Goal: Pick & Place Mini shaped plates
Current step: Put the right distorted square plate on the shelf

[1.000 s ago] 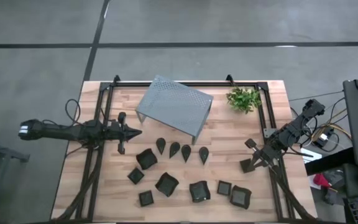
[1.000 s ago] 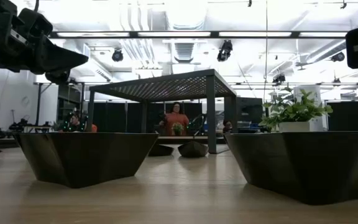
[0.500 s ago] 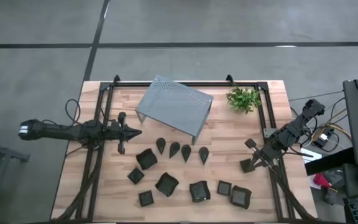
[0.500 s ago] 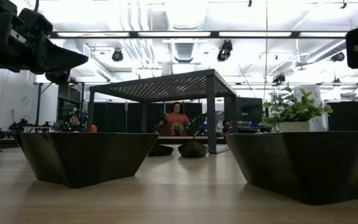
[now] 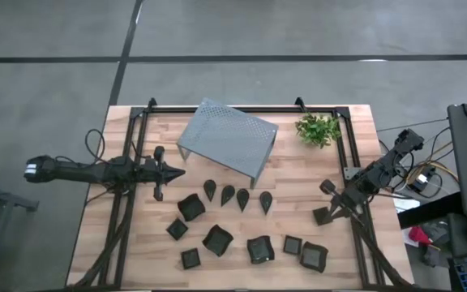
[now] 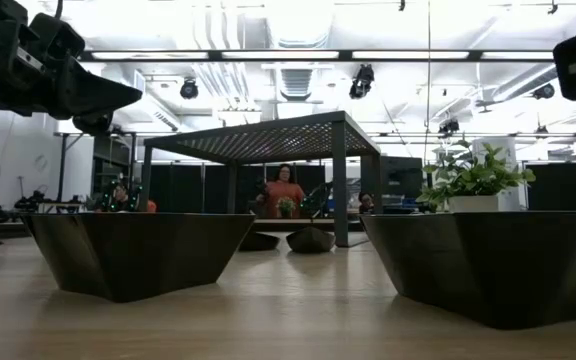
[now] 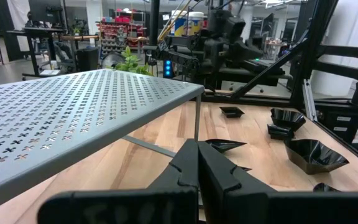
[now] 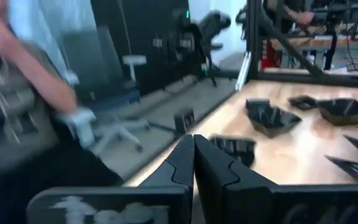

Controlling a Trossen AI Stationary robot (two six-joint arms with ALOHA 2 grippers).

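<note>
Black mini shaped plates (image 5: 217, 240) show no readable writing; both grippers' jaws are pressed together, empty.

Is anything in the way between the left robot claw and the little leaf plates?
Nothing visible. The left gripper, shut, hangs just left of the grey shelf, and only bare wood lies between it and the nearest leaf-shaped plate.

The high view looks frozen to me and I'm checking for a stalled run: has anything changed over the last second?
Almost nothing. The right claw shifted very slightly near the table's right edge, seen mainly as a small nudge in the low view. The left claw, shut and empty, stayed beside the grey shelf. The mini plates and plant did not move; nothing was grasped or released.
</note>
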